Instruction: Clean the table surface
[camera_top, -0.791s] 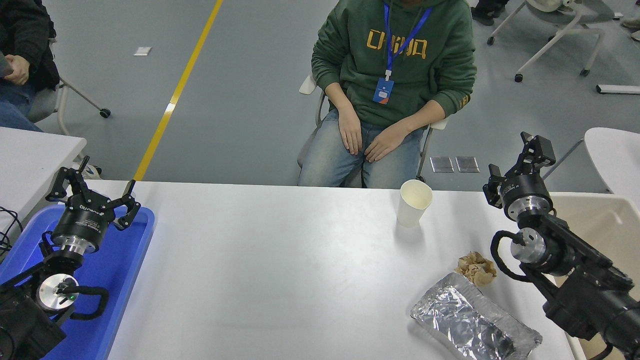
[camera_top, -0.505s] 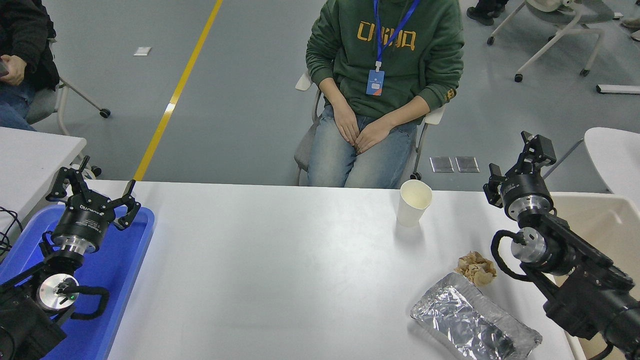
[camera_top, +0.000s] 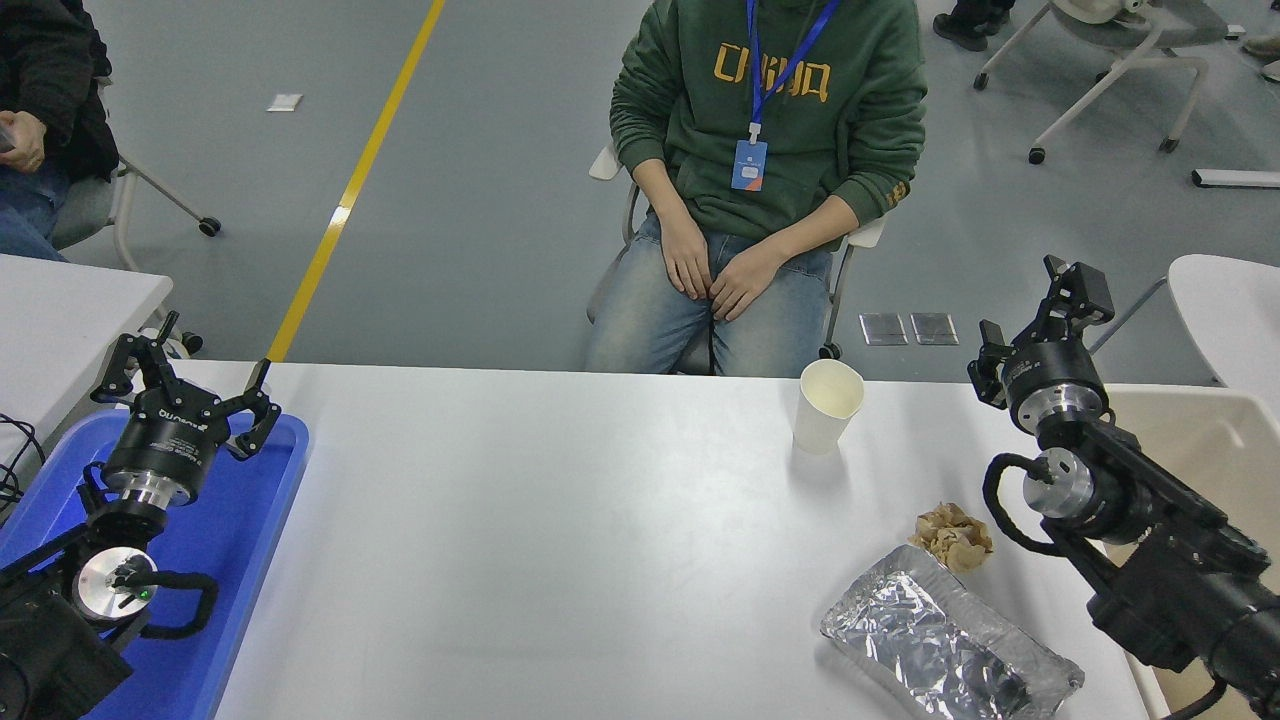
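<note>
The table surface (camera_top: 560, 540) is a wide white matte top. On its right side stand a white paper cup (camera_top: 828, 405), a crumpled brown paper wad (camera_top: 952, 536) and a crinkled silver foil bag (camera_top: 948, 650). My right gripper (camera_top: 1035, 312) hovers open above the table's far right edge, to the right of the cup, holding nothing. My left gripper (camera_top: 190, 380) is parked open over the blue tray at the lower left.
A blue plastic tray (camera_top: 255, 540) lies at the table's left edge. A beige bin (camera_top: 1200, 440) sits beyond the right edge. A person in a green hoodie (camera_top: 770, 120) sits at the far side, hands on lap. A smaller white table (camera_top: 70, 300) is at the left.
The seated person has shifted slightly left and back. My right gripper has risen a little. The left arm has not moved.
</note>
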